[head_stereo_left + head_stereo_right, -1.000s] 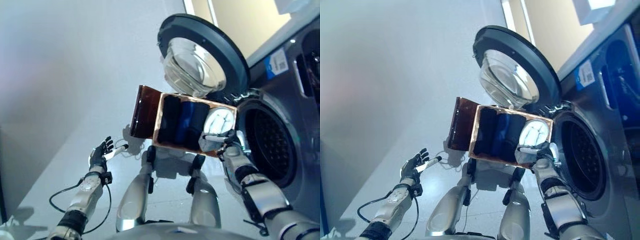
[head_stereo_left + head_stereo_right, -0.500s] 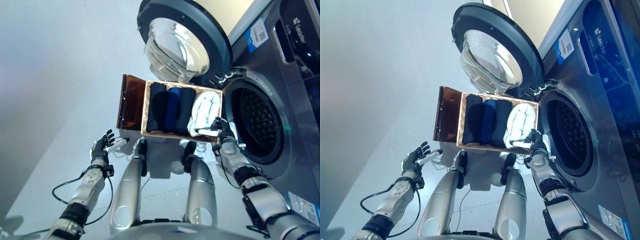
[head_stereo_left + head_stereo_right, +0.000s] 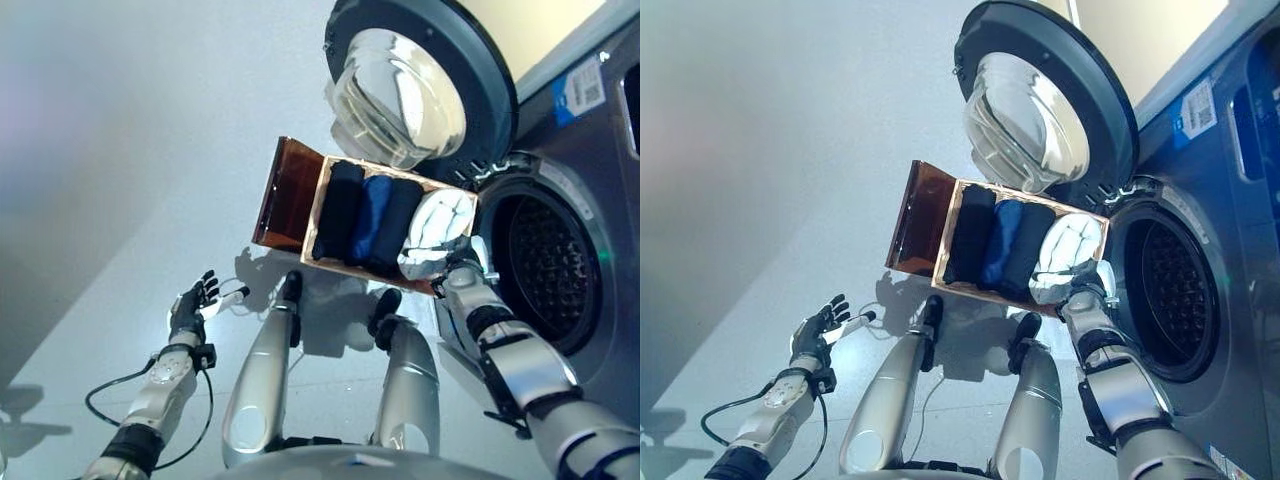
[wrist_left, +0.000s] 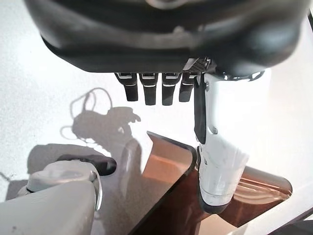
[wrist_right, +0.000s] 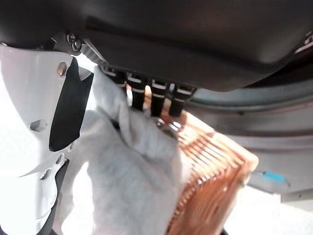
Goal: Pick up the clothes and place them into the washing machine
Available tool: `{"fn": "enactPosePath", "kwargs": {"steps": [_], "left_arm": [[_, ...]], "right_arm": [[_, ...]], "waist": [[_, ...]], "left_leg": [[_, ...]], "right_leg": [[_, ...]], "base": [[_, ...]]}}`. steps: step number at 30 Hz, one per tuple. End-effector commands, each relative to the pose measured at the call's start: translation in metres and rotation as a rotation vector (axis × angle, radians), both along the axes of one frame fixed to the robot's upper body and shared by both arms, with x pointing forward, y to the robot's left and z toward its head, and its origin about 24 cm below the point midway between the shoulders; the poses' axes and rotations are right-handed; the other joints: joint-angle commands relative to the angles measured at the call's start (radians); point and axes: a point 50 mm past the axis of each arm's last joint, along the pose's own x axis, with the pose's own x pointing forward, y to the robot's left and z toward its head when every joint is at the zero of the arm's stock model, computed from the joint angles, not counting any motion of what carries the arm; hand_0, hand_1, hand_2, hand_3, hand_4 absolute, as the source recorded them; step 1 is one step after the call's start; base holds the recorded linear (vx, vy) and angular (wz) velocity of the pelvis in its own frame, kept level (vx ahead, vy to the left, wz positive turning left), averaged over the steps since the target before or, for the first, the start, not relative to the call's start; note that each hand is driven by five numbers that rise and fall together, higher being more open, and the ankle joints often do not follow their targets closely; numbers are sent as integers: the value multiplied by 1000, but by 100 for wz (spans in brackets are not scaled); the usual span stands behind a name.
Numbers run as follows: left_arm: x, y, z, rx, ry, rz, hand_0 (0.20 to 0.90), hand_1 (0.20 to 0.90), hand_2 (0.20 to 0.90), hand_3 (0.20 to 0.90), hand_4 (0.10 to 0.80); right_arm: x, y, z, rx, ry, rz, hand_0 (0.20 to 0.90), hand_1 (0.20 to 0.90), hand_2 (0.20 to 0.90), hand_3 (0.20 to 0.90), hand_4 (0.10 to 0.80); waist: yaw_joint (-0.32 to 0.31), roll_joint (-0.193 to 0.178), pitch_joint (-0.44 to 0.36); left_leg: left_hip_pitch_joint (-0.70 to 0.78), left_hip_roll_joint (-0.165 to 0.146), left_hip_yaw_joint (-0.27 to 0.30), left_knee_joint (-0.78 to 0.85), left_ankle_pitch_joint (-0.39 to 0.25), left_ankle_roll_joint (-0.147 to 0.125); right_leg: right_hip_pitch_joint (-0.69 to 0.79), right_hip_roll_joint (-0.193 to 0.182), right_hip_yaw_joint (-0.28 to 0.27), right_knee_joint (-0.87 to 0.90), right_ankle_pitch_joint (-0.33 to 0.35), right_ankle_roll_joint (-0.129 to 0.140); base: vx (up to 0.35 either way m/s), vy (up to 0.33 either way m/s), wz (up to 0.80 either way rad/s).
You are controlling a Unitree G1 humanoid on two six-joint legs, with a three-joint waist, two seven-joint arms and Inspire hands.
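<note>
Since half a second ago the whole picture has shifted, so the camera has moved; against the box, the right hand (image 3: 458,268) is staying at the same near right corner, on the white garment (image 3: 437,232). In the right wrist view its fingers (image 5: 146,93) are resting down on the pale cloth (image 5: 122,166) and the white-covered thumb is on the other side, but the hand is still open and has not closed on the white garment yet. The garment is lying rolled in the rightmost slot of the wooden box (image 3: 945,245), right beside the woven orange wall that shows in the right wrist view.

To the left of the white roll, three dark rolled clothes are filling the rest of the box: a black roll (image 3: 338,208), a blue roll (image 3: 368,218) and another dark roll (image 3: 394,222), side by side and touching. A brown translucent lid (image 3: 287,193) is hanging open on the box's left side.

The washing machine (image 3: 590,170) is standing to the right of the box, its drum opening (image 3: 540,270) just right of the right hand. The round glass door (image 3: 410,85) is swung open on the far side of the box.

The left hand (image 3: 192,303) is hovering over the pale floor (image 3: 120,150), well apart from the box on the near left, with fingers straight and spread, holding nothing.
</note>
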Motion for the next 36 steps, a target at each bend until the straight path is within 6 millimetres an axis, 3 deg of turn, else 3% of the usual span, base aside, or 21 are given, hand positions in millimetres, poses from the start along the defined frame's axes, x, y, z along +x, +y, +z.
{"fn": "enactPosePath", "kwargs": {"steps": [1,12,14,20,26,27,28,36], "left_arm": [[2,8,23,54,-117,-29,900,900,900,900,800],[7,4,29,63,-148,-64,900,900,900,900,800],[7,2,31,60,-159,-74,900,900,900,900,800],[6,-2,37,40,-187,-100,900,900,900,900,800],[10,-4,38,35,-195,-101,900,900,900,900,800],[12,-5,40,33,-204,-103,900,900,900,900,800],[13,-5,41,34,-208,-105,900,900,900,900,800],[14,-5,42,34,-210,-113,900,900,900,900,800]], "right_arm": [[22,-17,46,-159,-101,-9,900,900,900,900,800],[27,-13,50,-182,-35,13,900,900,900,900,800],[26,-18,51,-192,-22,6,900,900,900,900,800],[26,-33,63,-225,-11,-2,900,900,900,900,800],[30,-30,68,-238,-20,18,900,900,900,900,800],[31,-27,68,-243,-20,33,472,472,472,472,494],[32,-26,68,-244,-19,36,200,200,200,200,300],[31,-28,68,-249,-19,38,200,200,200,200,300]], "waist": [[33,31,-47],[66,72,-33],[77,83,-34],[97,110,-31],[100,116,-29],[98,119,-29],[98,119,-29],[92,115,-31]], "left_leg": [[22,25,-23,54,-61,-47],[-10,3,-19,61,-56,-35],[-11,3,-24,77,-94,-35],[-54,-11,-18,91,-89,-31],[-86,-19,-9,110,-89,-24],[-91,-19,-9,118,-91,-22],[-92,-20,-10,120,-92,-22],[-93,-22,-7,125,-94,-21]], "right_leg": [[73,-52,91,-142,127,72],[53,-70,83,-132,130,76],[46,-70,92,-105,94,87],[3,-91,100,-78,89,89],[-35,-95,110,-57,88,87],[-41,-97,114,-51,88,87],[-41,-98,114,-50,88,87],[-37,-97,117,-57,91,88]], "base": [[-16,15,5],[-7,18,4],[85,-4,2],[2,12,9],[-4,6,3],[0,0,0],[0,0,0],[-2,4,1]]}}
